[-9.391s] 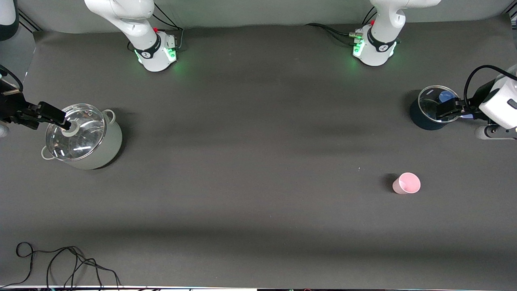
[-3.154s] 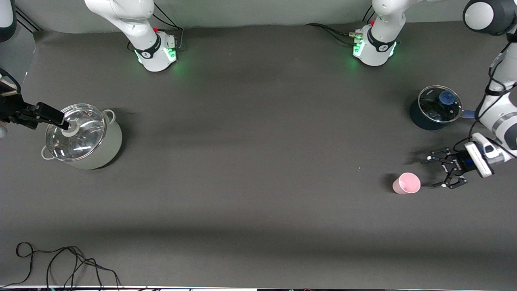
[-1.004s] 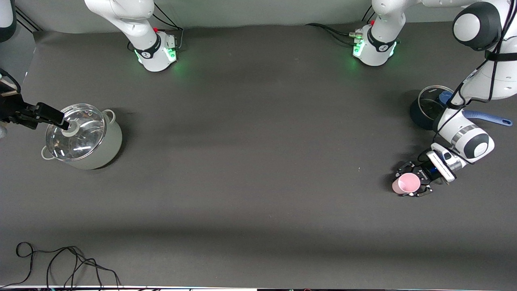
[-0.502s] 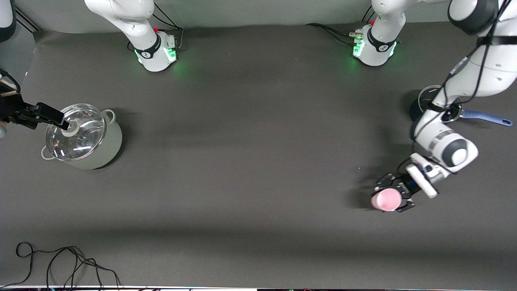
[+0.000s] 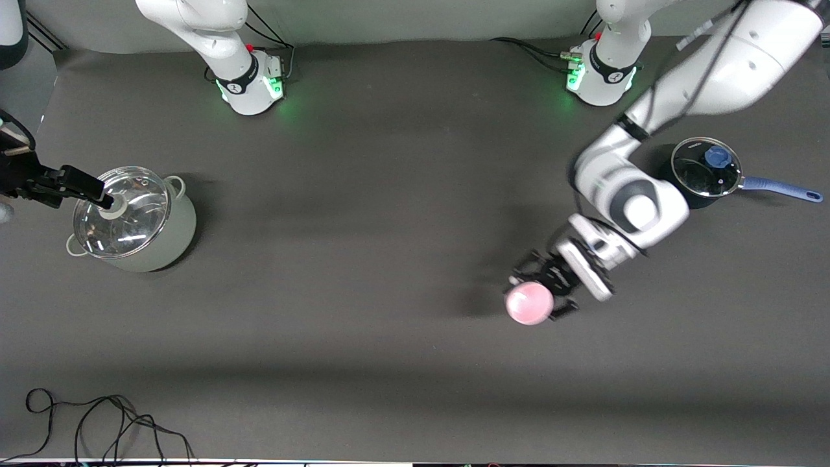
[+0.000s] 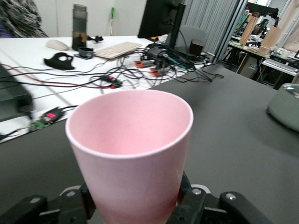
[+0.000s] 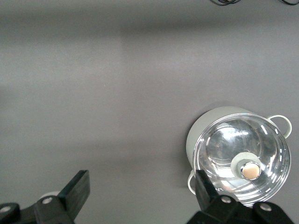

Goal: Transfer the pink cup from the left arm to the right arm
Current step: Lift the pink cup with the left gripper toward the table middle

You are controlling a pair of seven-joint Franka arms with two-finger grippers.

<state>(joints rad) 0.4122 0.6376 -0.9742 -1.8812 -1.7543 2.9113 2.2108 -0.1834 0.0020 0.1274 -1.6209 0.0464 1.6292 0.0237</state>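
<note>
I have the pink cup (image 5: 530, 303) gripped in the left gripper (image 5: 543, 290), whose jaws are clenched on the cup's lower part, and it hangs in the air over the bare table (image 5: 389, 194). Taking the blue saucepan (image 5: 703, 170) as my landmark, the cup sits over a spot nearer the front camera than the saucepan and toward the right arm's end of the table from it. On the left wrist view the cup (image 6: 131, 149) stands upright, mouth up.

The right gripper (image 5: 91, 189) waits well apart from the saucepan, over the glass lid (image 5: 121, 211) of the grey pot (image 5: 175, 233). Its jaws are spread wide, holding nothing.
</note>
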